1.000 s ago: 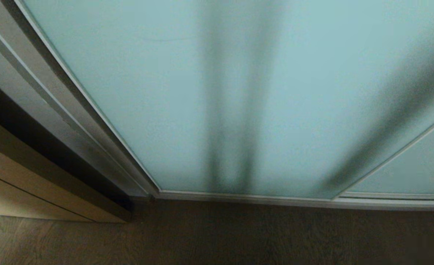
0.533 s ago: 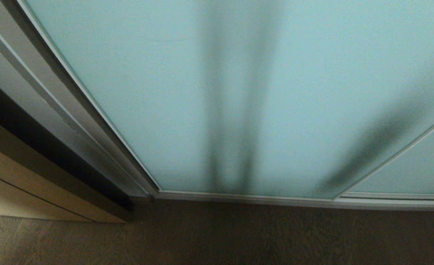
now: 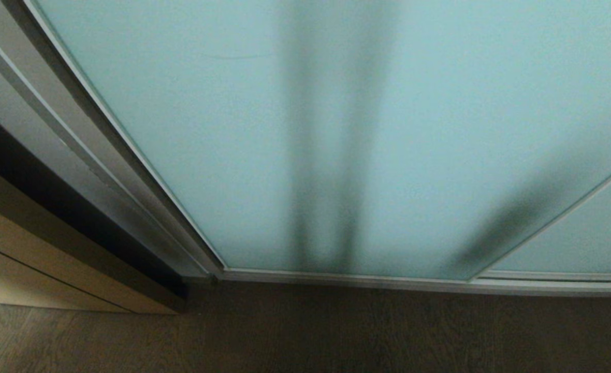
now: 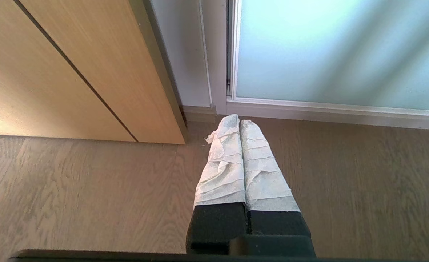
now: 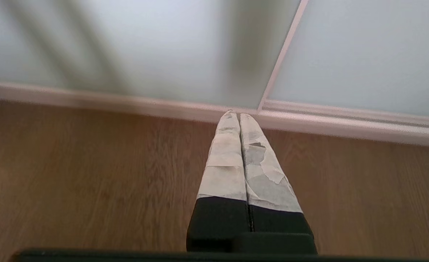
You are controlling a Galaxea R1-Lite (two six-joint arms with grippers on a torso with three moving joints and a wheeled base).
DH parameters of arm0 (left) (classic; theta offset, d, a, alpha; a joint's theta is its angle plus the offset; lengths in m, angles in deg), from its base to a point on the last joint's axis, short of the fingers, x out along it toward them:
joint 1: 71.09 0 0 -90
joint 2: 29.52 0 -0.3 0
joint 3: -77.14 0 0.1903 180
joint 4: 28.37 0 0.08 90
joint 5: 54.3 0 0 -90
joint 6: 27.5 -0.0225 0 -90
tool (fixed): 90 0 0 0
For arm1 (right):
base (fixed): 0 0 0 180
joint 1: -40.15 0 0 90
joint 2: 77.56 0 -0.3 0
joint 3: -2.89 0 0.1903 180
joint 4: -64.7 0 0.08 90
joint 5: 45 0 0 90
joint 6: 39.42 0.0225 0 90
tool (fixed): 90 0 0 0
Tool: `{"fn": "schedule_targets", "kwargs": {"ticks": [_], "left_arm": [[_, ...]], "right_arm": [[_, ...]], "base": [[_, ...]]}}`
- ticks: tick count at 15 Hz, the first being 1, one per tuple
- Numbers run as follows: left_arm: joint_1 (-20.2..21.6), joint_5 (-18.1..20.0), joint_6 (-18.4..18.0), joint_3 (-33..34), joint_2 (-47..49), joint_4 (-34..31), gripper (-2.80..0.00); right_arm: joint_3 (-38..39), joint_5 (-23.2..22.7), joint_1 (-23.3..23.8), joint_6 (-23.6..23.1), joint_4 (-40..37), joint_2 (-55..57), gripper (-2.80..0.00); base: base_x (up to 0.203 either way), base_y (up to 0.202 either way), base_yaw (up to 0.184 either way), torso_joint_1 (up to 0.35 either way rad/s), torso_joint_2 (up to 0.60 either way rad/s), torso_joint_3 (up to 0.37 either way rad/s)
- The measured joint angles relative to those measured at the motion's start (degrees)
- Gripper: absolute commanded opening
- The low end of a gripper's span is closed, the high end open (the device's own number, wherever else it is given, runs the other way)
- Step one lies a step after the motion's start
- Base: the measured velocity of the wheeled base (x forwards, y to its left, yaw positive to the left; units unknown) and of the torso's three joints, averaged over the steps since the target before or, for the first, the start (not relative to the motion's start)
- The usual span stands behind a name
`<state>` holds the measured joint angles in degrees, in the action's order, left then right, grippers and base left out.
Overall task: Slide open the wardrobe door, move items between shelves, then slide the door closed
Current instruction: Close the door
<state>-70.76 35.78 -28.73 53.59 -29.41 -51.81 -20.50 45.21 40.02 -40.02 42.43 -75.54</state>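
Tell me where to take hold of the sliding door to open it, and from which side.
Take the door by its left vertical frame edge, coming at it from the front left. The frosted glass is flat with no handle showing, so that thin metal edge beside the wooden panel looks like the only purchase. Both hands are shut now: left hand, right hand.

A tan wooden panel (image 3: pixel 5 269) stood at the left, resting on the brown wood-grain floor (image 3: pixel 336 336).
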Motion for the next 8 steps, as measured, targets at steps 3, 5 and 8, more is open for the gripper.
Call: {"fn": "schedule_targets", "kwargs": {"ticks": [3,5,8], "left_arm": [[0.0,0.0,0.0,0.0,0.0,0.0,-2.80],[0.0,0.0,0.0,0.0,0.0,0.0,-2.80],[0.0,0.0,0.0,0.0,0.0,0.0,-2.80]], "right_arm": [[0.0,0.4,-0.1,-1.5,3.3,-1.6,-2.80],[0.0,0.6,-0.1,-0.8,4.6,-1.9,-2.80],[0.0,0.5,-0.1,1.3,4.3,-2.1,-2.80]], "base": [[0.000,0.000,0.000,0.000,0.00,0.000],[0.000,0.000,0.000,0.000,0.00,0.000],[0.000,0.000,0.000,0.000,0.00,0.000]]}}
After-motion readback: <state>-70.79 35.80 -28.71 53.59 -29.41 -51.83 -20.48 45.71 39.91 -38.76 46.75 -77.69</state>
